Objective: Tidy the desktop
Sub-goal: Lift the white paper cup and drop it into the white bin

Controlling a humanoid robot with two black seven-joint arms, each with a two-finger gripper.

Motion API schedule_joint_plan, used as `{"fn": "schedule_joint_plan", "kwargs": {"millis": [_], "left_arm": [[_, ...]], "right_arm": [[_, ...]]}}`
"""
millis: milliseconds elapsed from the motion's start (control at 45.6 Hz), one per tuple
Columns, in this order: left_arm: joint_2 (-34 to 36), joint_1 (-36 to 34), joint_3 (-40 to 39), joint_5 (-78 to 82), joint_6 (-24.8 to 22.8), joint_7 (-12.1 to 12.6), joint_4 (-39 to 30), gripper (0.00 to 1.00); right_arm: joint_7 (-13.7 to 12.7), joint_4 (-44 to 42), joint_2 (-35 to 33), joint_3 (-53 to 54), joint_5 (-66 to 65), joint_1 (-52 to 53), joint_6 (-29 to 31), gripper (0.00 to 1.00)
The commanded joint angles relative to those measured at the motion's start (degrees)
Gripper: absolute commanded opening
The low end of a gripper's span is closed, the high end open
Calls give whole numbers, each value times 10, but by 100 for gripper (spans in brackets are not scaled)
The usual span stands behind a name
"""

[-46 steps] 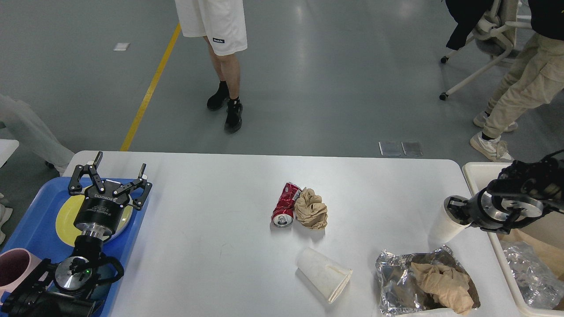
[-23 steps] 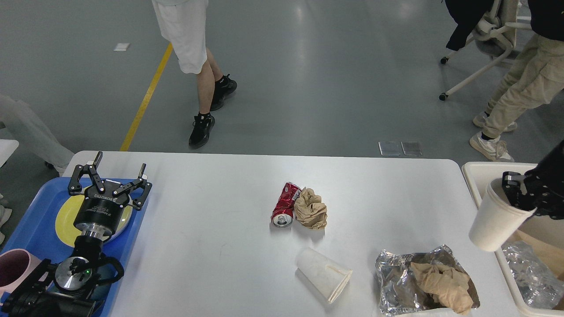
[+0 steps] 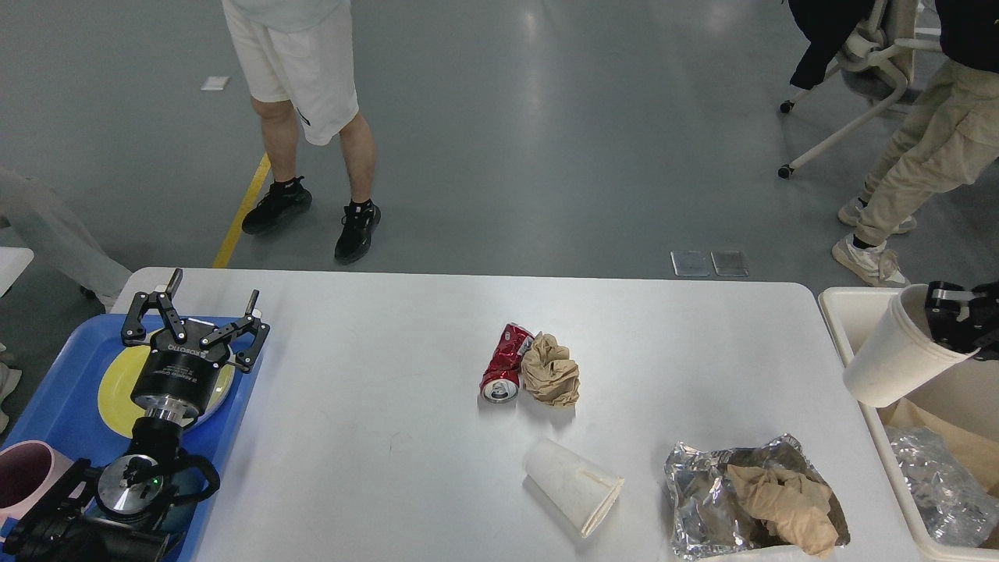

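Right gripper (image 3: 948,318) clamped on cup (image 3: 897,359) rim over bin (image 3: 847,308) | left gripper (image 3: 191,312) spread, empty | desktop (image 3: 375,437) litter judged light, crushable.

right gripper (image 3: 954,318) seemingly clamps a white cup (image 3: 897,361) above the cream bin (image 3: 847,306).

Lighting: bright, even, overhead. Glare streaks on grey floor (image 3: 538,94). Soft short shadows under items on desktop (image 3: 390,351). Focus sharp throughout; foil (image 3: 702,484) shows specular glints.

Bare desktop (image 3: 375,437) between tray (image 3: 55,390) and crushed can (image 3: 503,363).
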Motion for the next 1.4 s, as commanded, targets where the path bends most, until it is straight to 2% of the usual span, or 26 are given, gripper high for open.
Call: {"fn": "schedule_joint_plan", "kwargs": {"millis": [0, 132, 241, 373, 526, 658, 680, 812, 899, 965, 1031, 1097, 1382], "left_arm": [[0, 0, -1, 0, 0, 0, 0, 97], [0, 0, 0, 0, 0, 0, 0, 97], [0, 0, 0, 0, 0, 0, 0, 97], [0, 0, 0, 0, 0, 0, 0, 97], [0, 0, 0, 0, 0, 0, 0, 97], [0, 0, 0, 0, 0, 0, 0, 97], [0, 0, 0, 0, 0, 0, 0, 97], [0, 0, 0, 0, 0, 0, 0, 97], [0, 0, 0, 0, 0, 0, 0, 97], [0, 0, 0, 0, 0, 0, 0, 97], [0, 0, -1, 0, 0, 0, 0, 97], [0, 0, 0, 0, 0, 0, 0, 97], [0, 0, -1, 0, 0, 0, 0, 97]], "right_arm": [[-1, -4, -10, -6, -2, -3, -3, 0], [-7, -39, -58, -8, -22, -42, -13, 0], [-10, -138, -99, 5, -32, -143, -25, 0], [-10, -282, -145, 67, -33, -312, -47, 0], [-10, -433, -146, 208, -30, -532, -61, 0], [-14, -554, -113, 328, -28, -700, -67, 0], [-18, -602, -94, 358, -28, -749, -67, 0], [-30, -751, -19, 418, -25, -884, -73, 0], [-32, -822, 23, 440, -25, -943, -96, 0], [-45, -852, 53, 442, -25, -977, -141, 0], [-68, -863, 76, 441, -25, -1008, -192, 0], [-79, -864, 87, 444, -25, -1021, -220, 0], [-82, -863, 90, 446, -25, -1029, -230, 0]]}}
